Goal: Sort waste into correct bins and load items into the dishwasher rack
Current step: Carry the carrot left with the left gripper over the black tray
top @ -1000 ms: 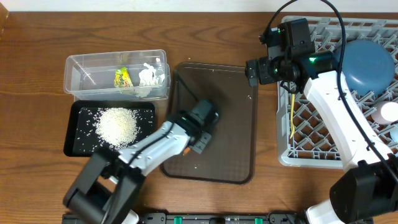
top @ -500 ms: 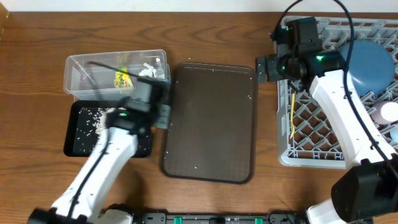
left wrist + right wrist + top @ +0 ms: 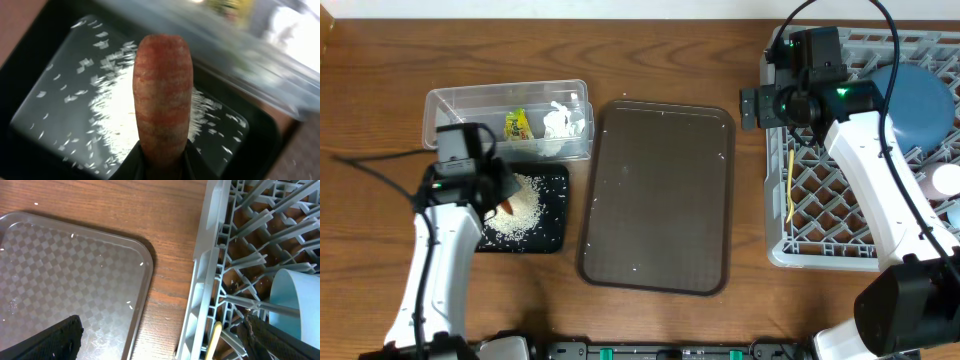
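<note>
**A:** What has the left gripper (image 3: 162, 156) got?

**B:** The carrot (image 3: 162, 95). The jaws are nearly closed and pinch its lower end. The rest of it sticks out past the fingers, above the rice (image 3: 112, 117) in the black tray (image 3: 35, 150). I can't tell for sure, but it seems to hang clear of the rice.

**A:** How will it handle?

**B:** I'd say it is stiff and light, so it won't bend or crush under the jaws. It is round and looks smooth-skinned, so it could twist or slip out between flat pads. Held by one end, it has a lot of length free to swing. A grip nearer the middle, across its width, would be steadier.

**A:** And letting go?

**B:** It will likely roll on landing. The black tray looks shallow and the rice is loose, so a low release near the middle of the tray seems wise.

**A:** And the right gripper (image 3: 165, 340)?

**B:** Its jaws are spread fully and hold nothing. It hovers over the edge of the rack (image 3: 210, 280), beside the brown tray (image 3: 75, 270).
</note>
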Controlling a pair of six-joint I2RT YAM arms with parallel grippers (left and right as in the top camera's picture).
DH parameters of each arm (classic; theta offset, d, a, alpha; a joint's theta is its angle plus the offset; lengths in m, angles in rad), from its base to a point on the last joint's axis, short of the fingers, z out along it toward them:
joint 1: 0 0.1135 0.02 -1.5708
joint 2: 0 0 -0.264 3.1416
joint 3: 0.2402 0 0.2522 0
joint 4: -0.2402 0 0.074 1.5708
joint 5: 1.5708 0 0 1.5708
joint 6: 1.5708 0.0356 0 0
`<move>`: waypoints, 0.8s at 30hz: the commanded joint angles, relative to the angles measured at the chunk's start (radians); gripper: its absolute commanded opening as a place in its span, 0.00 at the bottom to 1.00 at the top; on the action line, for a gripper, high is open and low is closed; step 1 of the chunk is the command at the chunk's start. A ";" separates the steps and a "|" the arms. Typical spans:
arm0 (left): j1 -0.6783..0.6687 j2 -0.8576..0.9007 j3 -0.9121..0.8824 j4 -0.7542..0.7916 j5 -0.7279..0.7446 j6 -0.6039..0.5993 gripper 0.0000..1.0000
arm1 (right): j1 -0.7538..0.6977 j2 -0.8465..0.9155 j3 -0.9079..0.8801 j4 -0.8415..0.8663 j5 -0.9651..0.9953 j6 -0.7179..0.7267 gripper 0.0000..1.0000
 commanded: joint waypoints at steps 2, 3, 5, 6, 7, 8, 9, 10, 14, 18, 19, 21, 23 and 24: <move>0.085 0.070 -0.019 -0.005 -0.012 -0.136 0.07 | -0.006 0.001 0.003 -0.007 0.006 0.014 0.99; 0.100 0.092 -0.019 -0.003 -0.012 -0.143 0.07 | -0.006 0.001 0.003 -0.008 0.006 0.014 0.99; 0.121 0.133 -0.019 0.003 -0.012 -0.157 0.07 | -0.006 0.001 0.003 -0.008 0.006 0.014 0.99; 0.130 0.158 -0.019 0.010 -0.012 -0.159 0.06 | -0.006 0.001 0.003 -0.008 0.006 0.013 0.99; 0.136 0.179 -0.019 0.019 -0.012 -0.159 0.07 | -0.006 0.001 0.003 -0.008 0.006 0.014 0.99; 0.142 0.202 -0.019 0.031 -0.012 -0.159 0.07 | -0.006 0.001 0.003 -0.008 0.006 0.014 0.99; 0.145 0.220 -0.019 0.042 -0.012 -0.159 0.07 | -0.006 0.001 0.003 -0.010 0.006 0.014 0.99; 0.148 0.238 -0.019 0.058 -0.012 -0.159 0.08 | -0.006 0.001 0.003 -0.011 0.006 0.013 0.99; 0.148 0.277 -0.019 0.105 -0.012 -0.158 0.07 | -0.006 0.001 0.003 -0.017 0.006 0.014 0.99; 0.148 0.281 -0.019 0.112 -0.012 -0.158 0.17 | -0.006 0.001 0.003 -0.019 0.006 0.013 0.99; 0.148 0.281 -0.019 0.111 -0.012 -0.158 0.23 | -0.006 0.001 0.003 -0.018 0.006 0.013 0.99; 0.148 0.279 -0.019 0.111 -0.012 -0.158 0.28 | -0.006 0.001 0.003 -0.018 0.006 0.013 0.99; 0.148 0.266 -0.013 0.110 -0.011 -0.145 0.39 | -0.006 0.001 0.003 -0.018 0.006 0.013 0.99; 0.148 0.254 -0.006 0.106 -0.008 -0.130 0.48 | -0.006 0.001 0.003 -0.018 0.006 0.013 0.99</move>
